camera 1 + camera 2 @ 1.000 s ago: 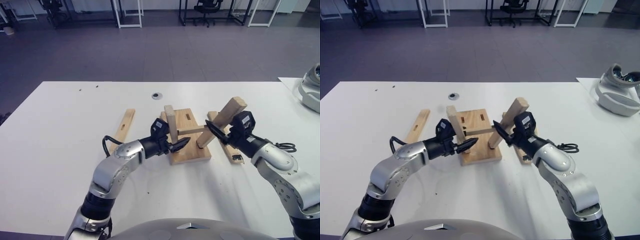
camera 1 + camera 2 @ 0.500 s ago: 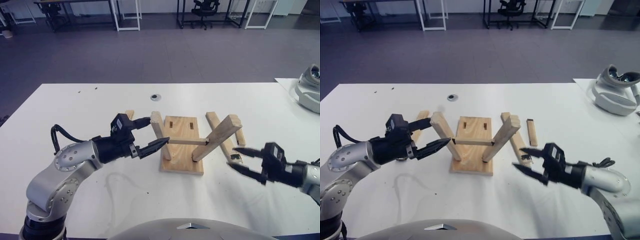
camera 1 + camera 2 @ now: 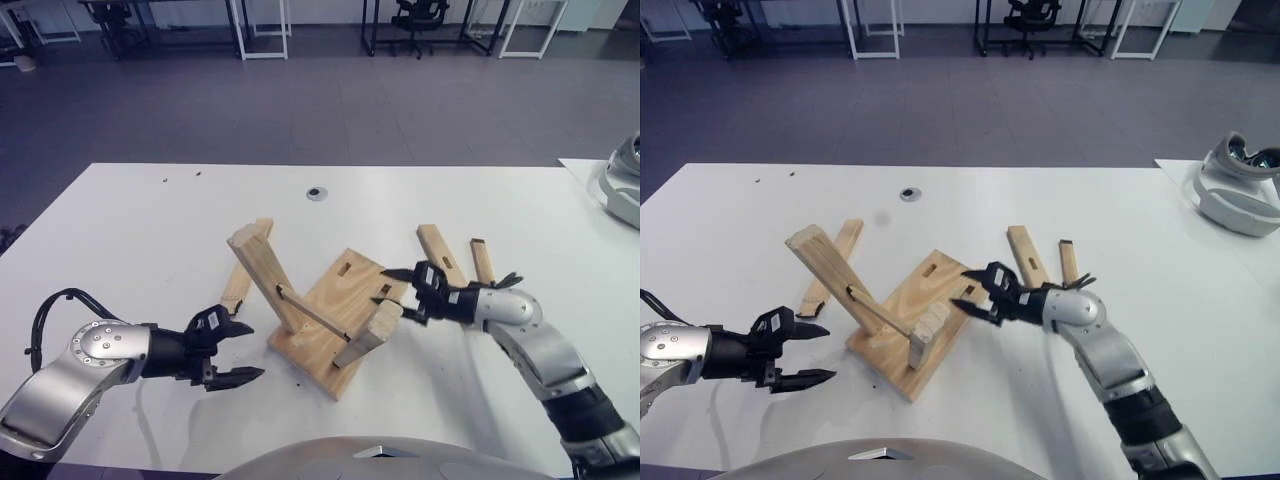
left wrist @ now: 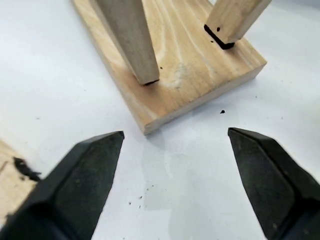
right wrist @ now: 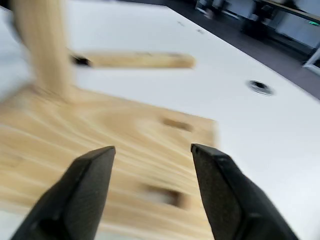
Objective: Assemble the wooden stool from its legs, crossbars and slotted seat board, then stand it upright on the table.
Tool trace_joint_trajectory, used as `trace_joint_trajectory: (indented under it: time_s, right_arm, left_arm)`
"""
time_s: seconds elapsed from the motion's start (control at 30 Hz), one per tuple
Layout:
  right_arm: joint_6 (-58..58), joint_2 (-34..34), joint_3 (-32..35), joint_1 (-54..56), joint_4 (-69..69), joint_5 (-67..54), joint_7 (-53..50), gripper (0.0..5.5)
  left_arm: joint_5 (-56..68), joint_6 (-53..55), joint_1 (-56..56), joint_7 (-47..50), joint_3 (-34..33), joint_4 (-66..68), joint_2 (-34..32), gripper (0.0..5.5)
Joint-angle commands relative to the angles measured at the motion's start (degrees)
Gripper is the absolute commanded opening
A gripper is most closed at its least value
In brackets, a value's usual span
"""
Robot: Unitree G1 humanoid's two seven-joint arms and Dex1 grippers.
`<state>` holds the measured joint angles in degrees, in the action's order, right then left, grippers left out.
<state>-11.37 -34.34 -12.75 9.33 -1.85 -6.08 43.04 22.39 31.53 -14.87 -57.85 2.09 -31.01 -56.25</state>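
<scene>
Since half a second ago the slotted seat board point(image 3: 318, 362) has swung from lying square to lying cornerwise on the white table point(image 3: 120, 230). The frame on it now leans. The left leg point(image 3: 262, 270) tilts away to the left, and the right leg point(image 3: 368, 332), just as long, stands up from the board's near-right side. The thin crossbar point(image 3: 315, 312) is still joined between them.

The left gripper point(image 3: 250, 348) has drawn back from the left leg. It now sits low near the board's near-left edge, fingers spread wide and touching nothing. The right gripper point(image 3: 381, 285) has come in from the near right to the board's far-right edge. Its fingers are also spread, just beside the right leg's top, gripping nothing.

One loose leg point(image 3: 235, 285) lies flat behind the left leg. Another loose leg point(image 3: 437, 250) and a short crossbar point(image 3: 480, 260) lie just right of the right gripper.

Bare tabletop stretches wide to the left and toward the far edge, past a cable grommet point(image 3: 317, 193). A headset point(image 3: 625, 185) sits well off to the right.
</scene>
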Motion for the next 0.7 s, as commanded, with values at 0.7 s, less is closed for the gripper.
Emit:
trace_joint_trajectory:
  time_s: [0.7]
  right_arm:
    - [13.5, -7.3, 10.7, 13.0, 26.3, 0.2, 6.2, 2.83]
  left_arm:
    - [-17.7, -32.7, 50.4, -3.1, 9.9, 62.9, 18.7, 3.86]
